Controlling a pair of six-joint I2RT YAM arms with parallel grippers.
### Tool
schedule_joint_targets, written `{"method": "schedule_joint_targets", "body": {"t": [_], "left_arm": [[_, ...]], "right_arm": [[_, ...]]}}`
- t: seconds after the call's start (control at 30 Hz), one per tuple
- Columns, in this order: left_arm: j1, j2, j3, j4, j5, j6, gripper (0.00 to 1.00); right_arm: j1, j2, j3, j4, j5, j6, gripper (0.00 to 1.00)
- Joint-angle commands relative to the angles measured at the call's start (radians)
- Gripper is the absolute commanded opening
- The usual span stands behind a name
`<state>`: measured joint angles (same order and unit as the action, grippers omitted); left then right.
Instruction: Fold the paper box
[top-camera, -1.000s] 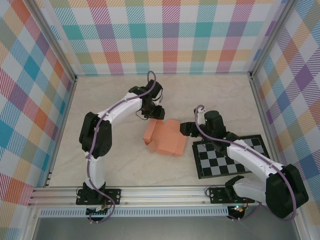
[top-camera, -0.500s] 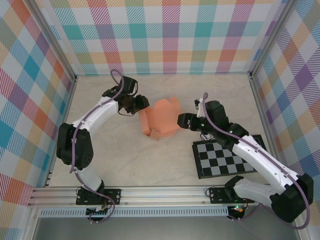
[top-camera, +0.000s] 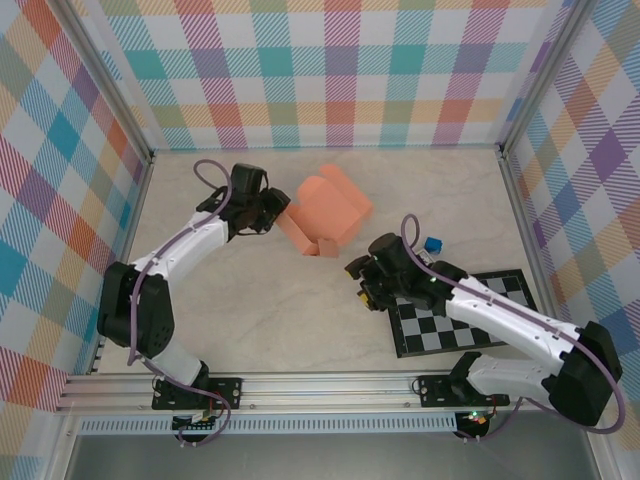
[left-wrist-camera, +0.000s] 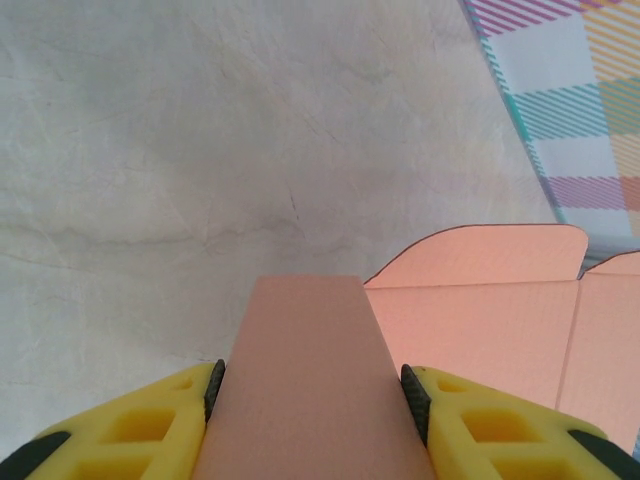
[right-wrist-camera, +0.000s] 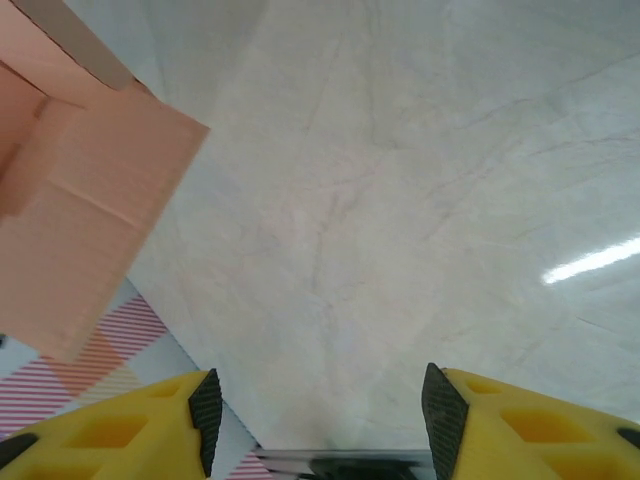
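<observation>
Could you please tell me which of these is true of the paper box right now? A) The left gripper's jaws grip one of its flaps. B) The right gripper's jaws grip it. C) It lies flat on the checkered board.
A: the left wrist view shows a flap of the paper box clamped between the jaws of the left gripper; the right gripper has open jaws over the table.

This is a robotics lab test cell. The left arm (top-camera: 175, 250) and the right arm (top-camera: 500, 315) are bolted to an aluminium rail (top-camera: 320, 385) at the near edge of a pale counter (top-camera: 250, 320). Bright plaid panels (top-camera: 340, 70) close its other three edges. A black-and-white checkered board (top-camera: 430, 335) lies by its near right corner.
</observation>
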<state>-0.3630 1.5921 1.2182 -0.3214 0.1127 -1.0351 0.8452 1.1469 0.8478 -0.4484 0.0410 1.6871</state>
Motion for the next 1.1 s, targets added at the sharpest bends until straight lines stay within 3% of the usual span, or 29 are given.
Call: {"method": "schedule_joint_targets", "body": {"t": [0.0, 0.33, 0.67, 0.9, 1.07], "left_arm": [[0.007, -0.063, -0.033, 0.036, -0.028, -0.082, 0.36], [-0.002, -0.115, -0.121, 0.099, 0.000, -0.189, 0.36], [-0.009, -0.122, -0.141, 0.116, 0.022, -0.198, 0.35], [-0.019, -0.113, -0.128, 0.147, 0.054, -0.184, 0.35], [-0.023, -0.122, -0.139, 0.178, 0.056, -0.181, 0.34]], "right_arm": [[0.001, 0.020, 0.025, 0.122, 0.061, 0.127, 0.57], [-0.010, 0.224, 0.092, 0.356, 0.011, 0.243, 0.55], [-0.036, 0.267, 0.192, 0.287, 0.038, 0.179, 0.53], [-0.066, 0.341, 0.250, 0.266, -0.066, 0.126, 0.50], [-0.067, 0.356, 0.245, 0.287, -0.083, 0.109, 0.40]]}}
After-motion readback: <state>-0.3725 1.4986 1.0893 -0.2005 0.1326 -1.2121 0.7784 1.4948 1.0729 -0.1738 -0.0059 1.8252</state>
